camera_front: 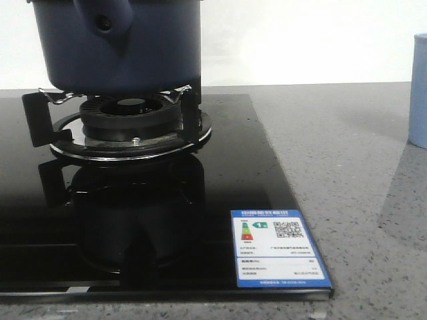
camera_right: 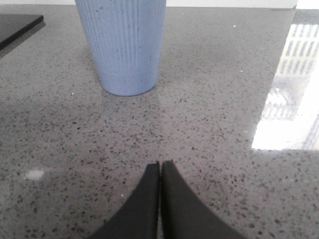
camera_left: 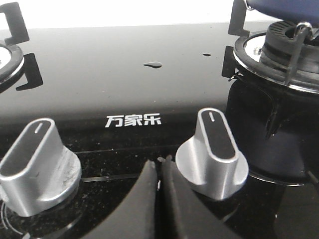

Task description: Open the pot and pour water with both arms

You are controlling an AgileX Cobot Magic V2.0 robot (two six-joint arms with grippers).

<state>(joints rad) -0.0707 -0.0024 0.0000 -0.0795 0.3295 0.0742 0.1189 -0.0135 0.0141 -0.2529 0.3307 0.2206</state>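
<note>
Grey speckled table [camera_front: 347,167] carries a black glass hob [camera_front: 253,173], where the pot [camera_front: 117,43] sits on a burner [camera_front: 130,120]. Left end effector [camera_left: 160,162] is pressed together beside a silver knob [camera_left: 214,152]. Right end effector [camera_right: 160,165] is likewise together, near the pale blue cup [camera_right: 122,45].

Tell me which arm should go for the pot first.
Probably left. The left gripper, shut, sits at the stove knobs with the pot on the burner just beyond. The right gripper, also shut, faces the pale blue cup on the counter.

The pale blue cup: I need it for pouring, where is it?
The ribbed cup stands on the grey countertop at the front view's far right, right of the glass hob.
</note>
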